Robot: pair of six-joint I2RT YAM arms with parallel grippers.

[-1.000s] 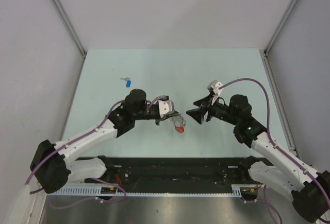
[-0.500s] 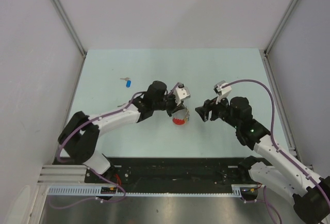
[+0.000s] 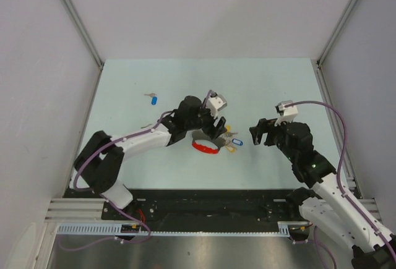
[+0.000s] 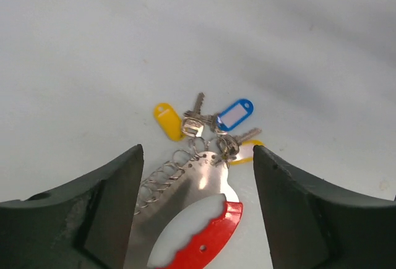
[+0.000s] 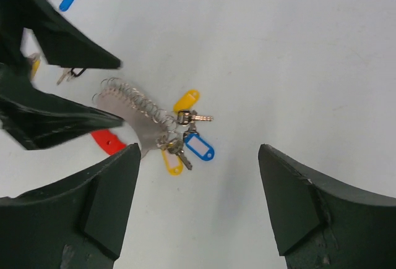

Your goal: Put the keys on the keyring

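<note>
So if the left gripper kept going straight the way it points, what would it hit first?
Most likely the bare table top ahead of the left gripper, beyond the keyring and the keys. Depth is hard to judge.

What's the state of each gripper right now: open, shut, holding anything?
Left gripper: open, holding nothing; the keyring lies below, between its spread fingers, not gripped.
Right gripper: open, empty.
</note>
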